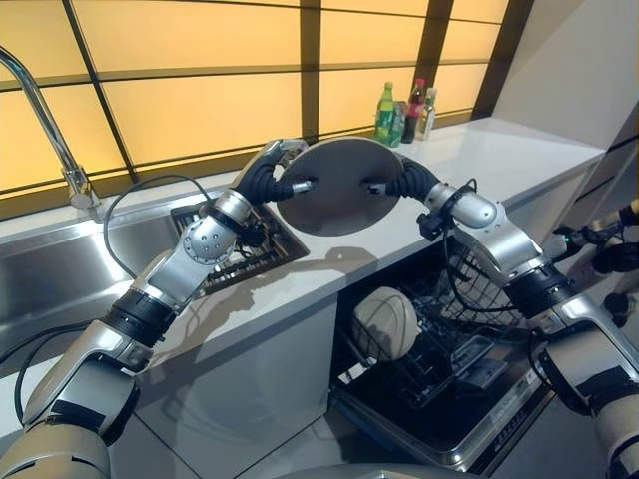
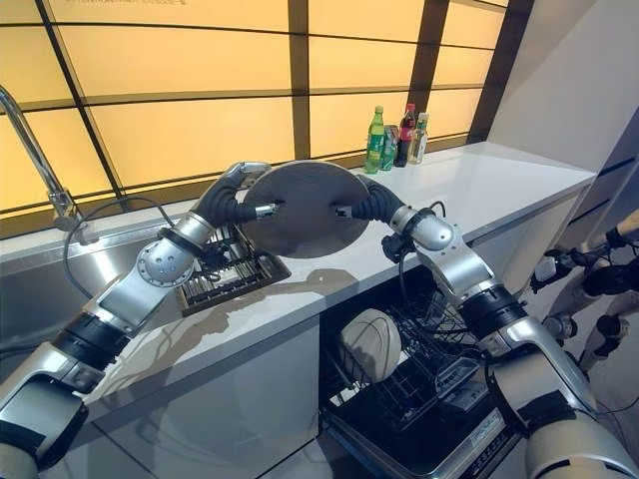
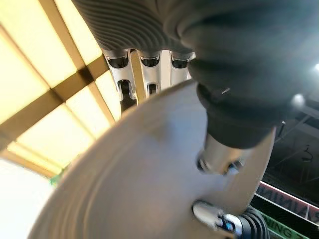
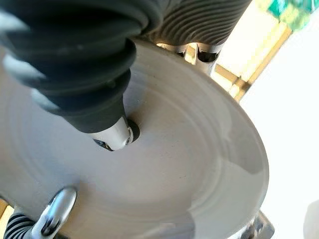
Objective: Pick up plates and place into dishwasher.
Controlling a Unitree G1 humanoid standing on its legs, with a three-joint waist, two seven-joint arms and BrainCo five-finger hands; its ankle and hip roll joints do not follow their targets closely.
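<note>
A round grey plate is held upright in the air above the white counter, its face towards me. My left hand pinches its left rim, thumb on the front and fingers behind. My right hand pinches the right rim the same way, thumb pressed on the plate's face. Below the counter the dishwasher stands open, its wire rack pulled out with a white dish standing in it.
A dark dish rack lies in the steel sink on the left, with a tall faucet behind. Bottles stand at the back of the counter by the window. The dishwasher door juts out low in front.
</note>
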